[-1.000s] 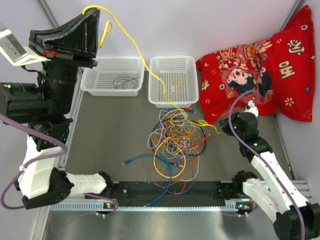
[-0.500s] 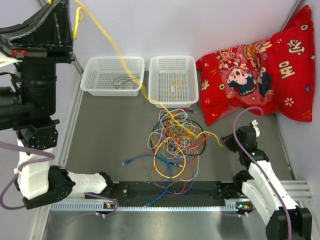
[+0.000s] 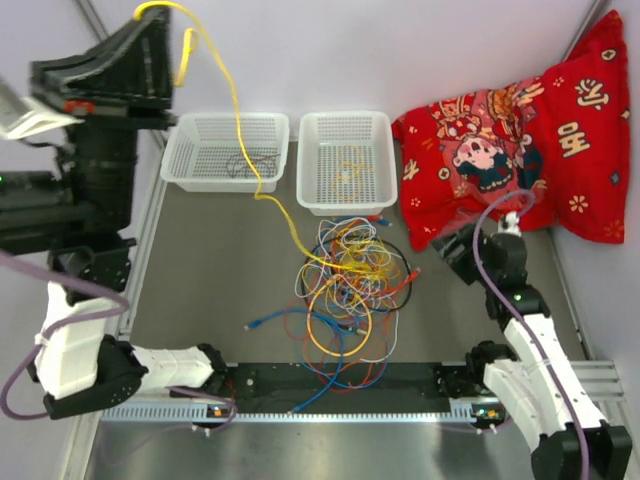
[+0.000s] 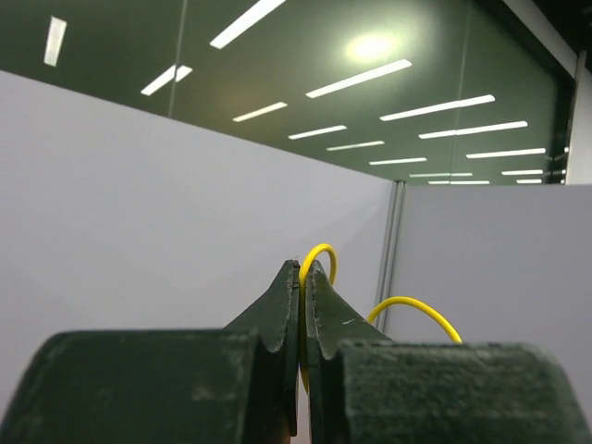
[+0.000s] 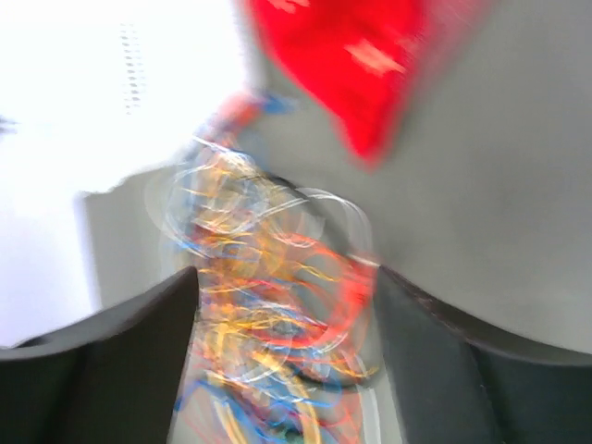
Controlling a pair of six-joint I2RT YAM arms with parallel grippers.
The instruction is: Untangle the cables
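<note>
The cables (image 3: 345, 290) lie in a tangled heap of yellow, orange, blue, white, red and black loops at mid-table. One yellow cable (image 3: 238, 110) rises out of the heap, passes over the left basket, and climbs to my left gripper (image 3: 155, 18), raised high at the far left. In the left wrist view that gripper (image 4: 303, 277) is shut on the yellow cable (image 4: 319, 254), which loops out above the tips. My right gripper (image 3: 452, 252) hovers just right of the heap. In the blurred right wrist view, the right gripper (image 5: 282, 370) stands open with nothing held, the heap (image 5: 268, 305) beyond it.
Two white mesh baskets stand at the back: the left one (image 3: 190, 165) holds a black cable, the right one (image 3: 318, 190) a few thin yellow strands. A red patterned cushion (image 3: 520, 140) fills the back right corner. Blue cable ends (image 3: 255, 324) trail toward the near edge.
My right gripper has opened and let go of the yellow cable, whose lower end has dropped back onto the heap. The right arm swung back toward the cushion; the left gripper keeps its hold up high.
</note>
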